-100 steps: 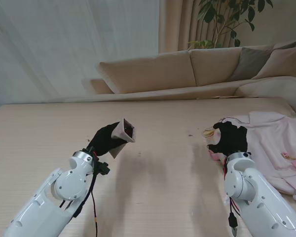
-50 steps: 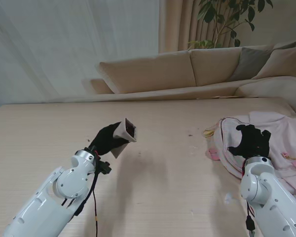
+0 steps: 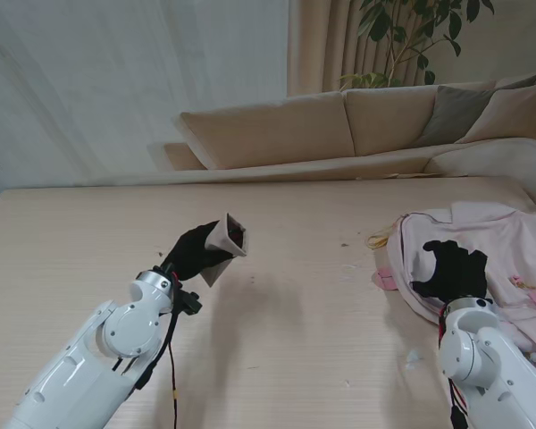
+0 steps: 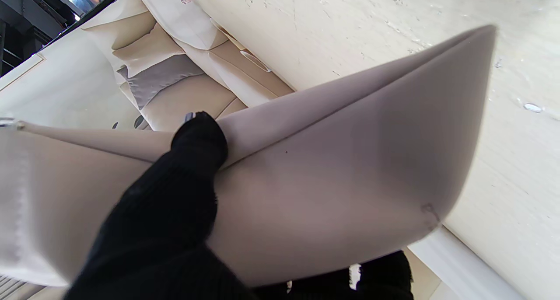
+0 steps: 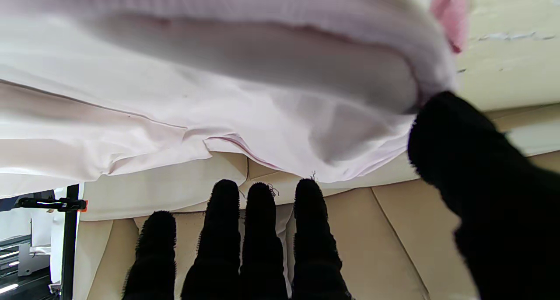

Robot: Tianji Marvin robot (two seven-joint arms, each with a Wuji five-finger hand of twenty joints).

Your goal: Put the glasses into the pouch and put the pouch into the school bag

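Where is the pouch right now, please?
In the stand view the pouch is on the left, held above the table in the left hand, well apart from the bag.

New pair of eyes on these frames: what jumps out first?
The left hand holds a beige pouch up off the table, left of centre, with its open mouth facing right. On the right, the black-gloved right hand hovers open over the pink school bag, which sprawls across the table's right edge. A beige sofa fills the background.
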